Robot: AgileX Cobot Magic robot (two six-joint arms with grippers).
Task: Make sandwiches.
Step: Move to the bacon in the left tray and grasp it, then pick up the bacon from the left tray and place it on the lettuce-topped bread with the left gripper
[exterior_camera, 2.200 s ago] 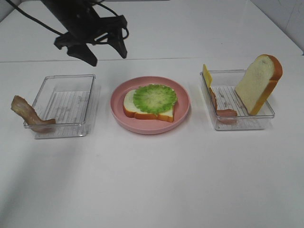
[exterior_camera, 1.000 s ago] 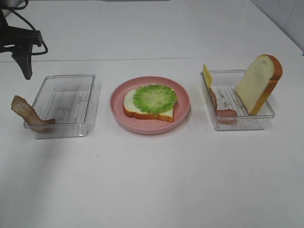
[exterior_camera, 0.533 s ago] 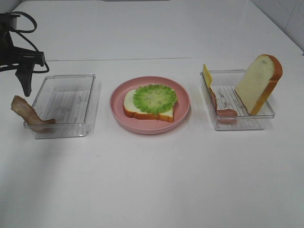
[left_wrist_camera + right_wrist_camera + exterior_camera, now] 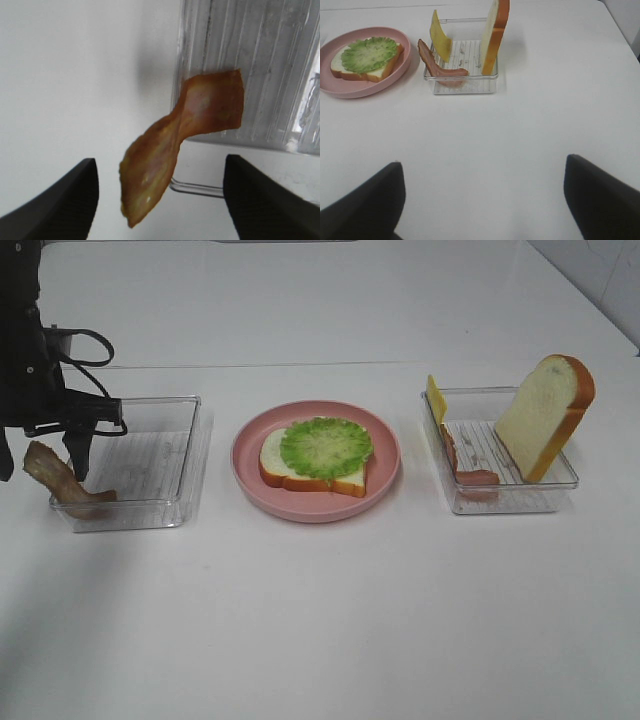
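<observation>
A bread slice (image 4: 345, 480) topped with green lettuce (image 4: 326, 447) lies on the pink plate (image 4: 385, 475); both also show in the right wrist view (image 4: 367, 52). A brown bacon strip (image 4: 62, 483) hangs over the left wall of the left clear tray (image 4: 150, 465). My left gripper (image 4: 40, 465) is open just above the bacon, one finger on each side; the left wrist view shows the bacon (image 4: 180, 137) between the open fingers (image 4: 55, 197). A second bread slice (image 4: 545, 415), yellow cheese (image 4: 436, 398) and pink ham (image 4: 470, 475) stand in the right tray (image 4: 500, 502). My right gripper (image 4: 482, 200) is open, out of the high view.
The white table has a seam line (image 4: 300, 365) across the back. The two clear trays flank the plate. In the right wrist view the right tray (image 4: 462, 85) sits well ahead of the gripper.
My left arm has swung from above the plate to the left, then come down over the bacon strip at the left tray's wall. The food has not moved.
</observation>
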